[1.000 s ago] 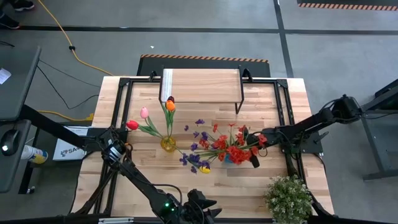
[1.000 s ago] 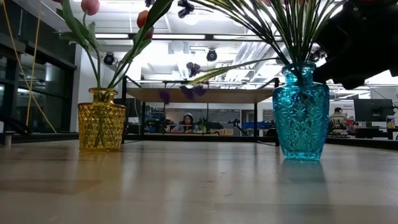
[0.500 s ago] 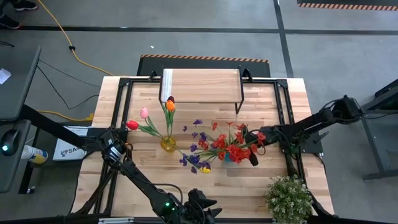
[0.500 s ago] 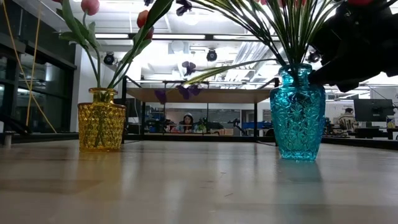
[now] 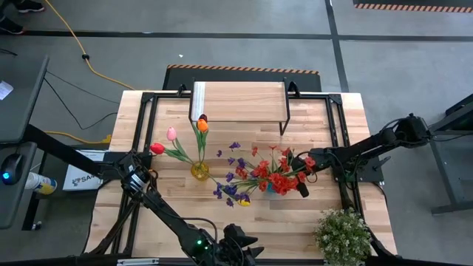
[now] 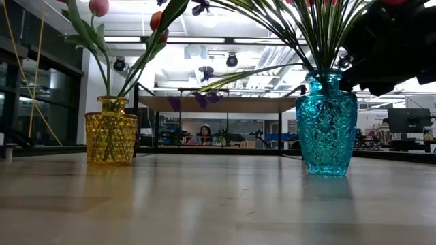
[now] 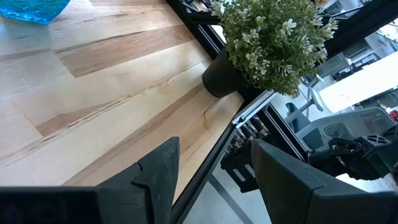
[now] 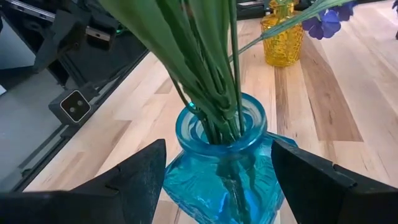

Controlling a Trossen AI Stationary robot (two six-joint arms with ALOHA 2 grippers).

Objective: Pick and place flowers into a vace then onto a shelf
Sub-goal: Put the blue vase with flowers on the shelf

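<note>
Blue vase (image 6: 326,122) shifted left, right gripper (image 8: 217,180) straddling it.

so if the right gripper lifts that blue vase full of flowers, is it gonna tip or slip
Probably top-heavy: the blue vase has a narrow neck and long flowers fanning wide above it, so a tilt could swing it. Its faceted, glossy surface looks glass-like, likely slippery and breakable. The right gripper, fingers open either side of the vase, should likely grip low.

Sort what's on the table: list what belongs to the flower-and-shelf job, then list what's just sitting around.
Job:
- flowers in the blue vase
- tulips in the yellow vase
- shelf
- right gripper, fingers either side of the blue vase
- left gripper, open, waiting near the table's front edge

Just there:
- potted plant
</note>
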